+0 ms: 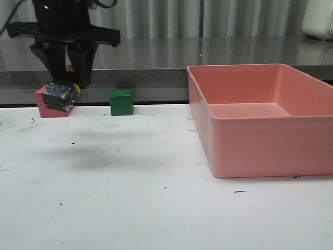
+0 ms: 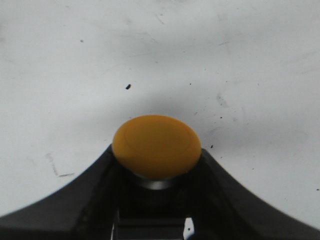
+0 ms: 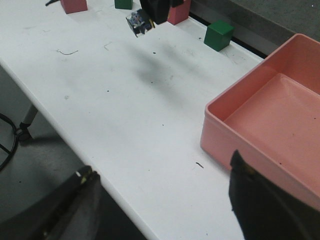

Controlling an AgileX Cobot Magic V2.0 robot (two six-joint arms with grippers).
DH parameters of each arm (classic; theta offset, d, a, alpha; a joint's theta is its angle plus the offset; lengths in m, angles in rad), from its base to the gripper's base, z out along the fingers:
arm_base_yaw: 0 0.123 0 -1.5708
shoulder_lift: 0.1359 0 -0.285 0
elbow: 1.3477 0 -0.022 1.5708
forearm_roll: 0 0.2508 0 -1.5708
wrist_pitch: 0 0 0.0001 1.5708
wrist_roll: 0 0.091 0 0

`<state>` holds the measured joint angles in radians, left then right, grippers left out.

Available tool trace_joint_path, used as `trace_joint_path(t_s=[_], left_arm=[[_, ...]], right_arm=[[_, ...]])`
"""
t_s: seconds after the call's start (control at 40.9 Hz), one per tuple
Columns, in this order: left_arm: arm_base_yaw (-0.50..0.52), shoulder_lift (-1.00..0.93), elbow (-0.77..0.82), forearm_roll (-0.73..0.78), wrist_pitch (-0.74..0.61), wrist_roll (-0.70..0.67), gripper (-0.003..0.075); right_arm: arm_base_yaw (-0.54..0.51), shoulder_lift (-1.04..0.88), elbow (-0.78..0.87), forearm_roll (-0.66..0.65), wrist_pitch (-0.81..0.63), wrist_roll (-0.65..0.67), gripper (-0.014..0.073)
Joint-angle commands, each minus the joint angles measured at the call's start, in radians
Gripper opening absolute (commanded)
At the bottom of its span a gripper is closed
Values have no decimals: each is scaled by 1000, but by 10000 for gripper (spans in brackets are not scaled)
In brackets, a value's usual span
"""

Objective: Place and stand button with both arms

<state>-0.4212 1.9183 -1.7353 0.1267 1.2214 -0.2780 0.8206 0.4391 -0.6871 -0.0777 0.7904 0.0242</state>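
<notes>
My left gripper hangs above the table's far left, shut on the button, whose black and blue body tilts below the fingers, clear of the table. In the left wrist view the yellow cap sits between the black fingers over bare white table. The right wrist view shows the same held button at the far side. My right gripper is open and empty above the table's near edge, next to the pink bin. It is out of the front view.
A pink cube stands right behind the held button, and a green cube to its right. A large pink bin fills the table's right side. The right wrist view shows another pink cube and the green cube.
</notes>
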Motion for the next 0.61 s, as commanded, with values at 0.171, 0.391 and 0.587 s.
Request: trace_joint_path(t_s=[0.171,0.391,0.587], left_arm=[[86,-263,132,67,-61,49,210],[211,-419,316,9,-189,154,210],[336,-538,494,-167,-337,298,210]], right_arm=[[-2,3,-24,0,-78,-6,550],[-2,3,-24,0,-78,-6,550],[-2,3,-24,0,-78,-6,550]])
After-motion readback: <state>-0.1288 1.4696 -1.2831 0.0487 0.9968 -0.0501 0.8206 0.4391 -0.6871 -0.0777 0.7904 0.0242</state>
